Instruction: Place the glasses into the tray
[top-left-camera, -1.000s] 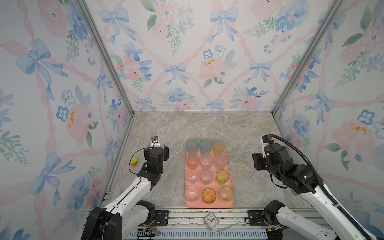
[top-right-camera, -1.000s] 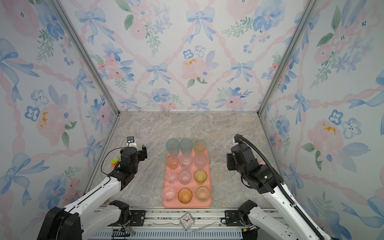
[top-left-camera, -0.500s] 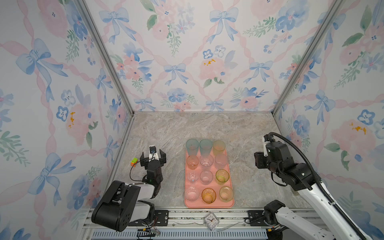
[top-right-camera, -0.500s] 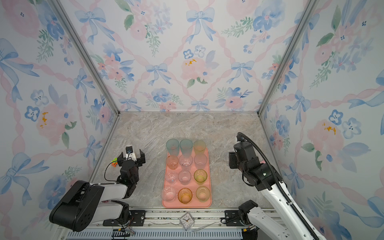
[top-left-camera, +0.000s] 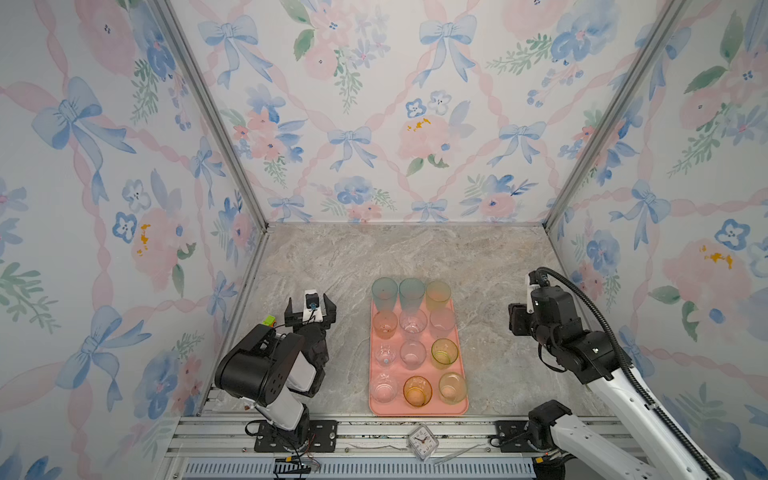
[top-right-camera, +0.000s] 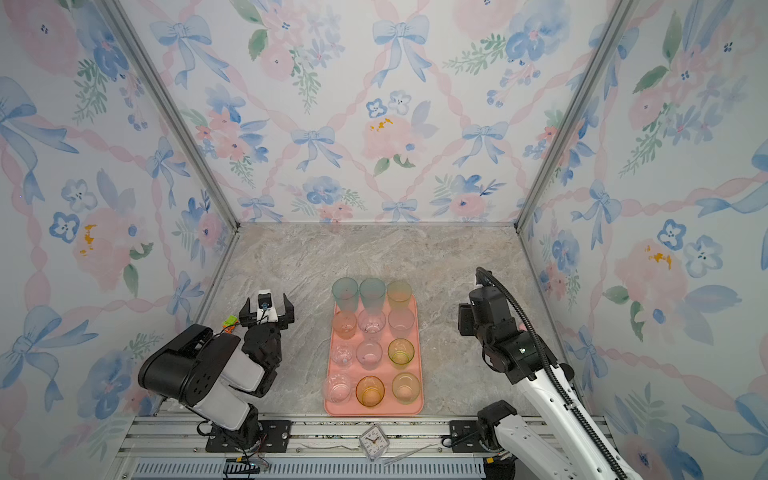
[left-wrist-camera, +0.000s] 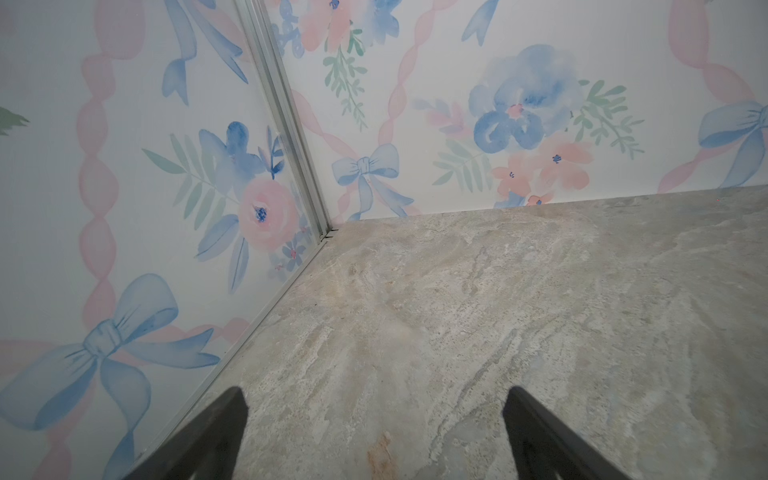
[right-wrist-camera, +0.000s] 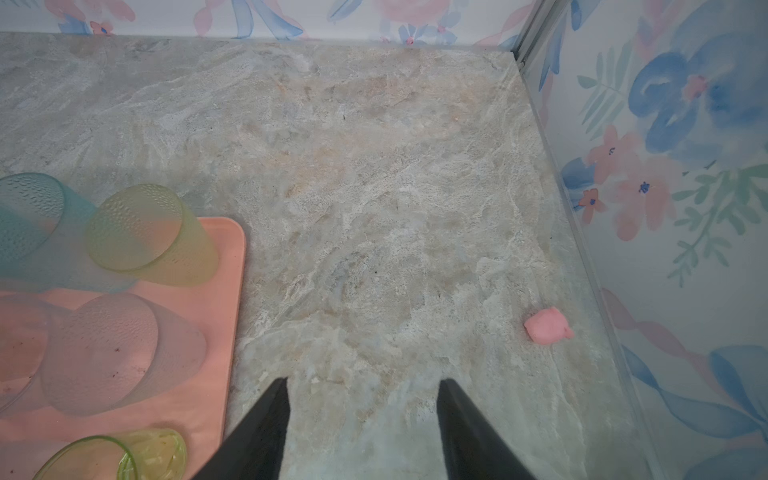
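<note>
The salmon-pink tray (top-left-camera: 415, 411) (top-right-camera: 374, 411) lies front and centre on the marble top in both top views. Several glasses stand on it in rows: tall teal ones (top-left-camera: 384, 293) and a tall yellow-green one (top-left-camera: 437, 295) at the back, an amber one (top-left-camera: 417, 390) at the front. My left gripper (top-left-camera: 309, 304) (top-right-camera: 266, 306) (left-wrist-camera: 376, 395) is left of the tray, open and empty over bare marble. Right of the tray, my right gripper (top-left-camera: 517, 320) (top-right-camera: 464, 320) (right-wrist-camera: 365, 384) is open with nothing between its fingers. The tray's corner (right-wrist-camera: 224, 257) and the yellow-green glass (right-wrist-camera: 141, 232) show in the right wrist view.
A small pink lump (right-wrist-camera: 547, 325) lies on the marble near the right wall. A little clock (top-left-camera: 423, 441) sits on the front rail. Flowered walls enclose the left, back and right sides.
The left arm has folded back over its base, its gripper staying beside the tray with the jaws a little wider. The right arm has barely shifted.
</note>
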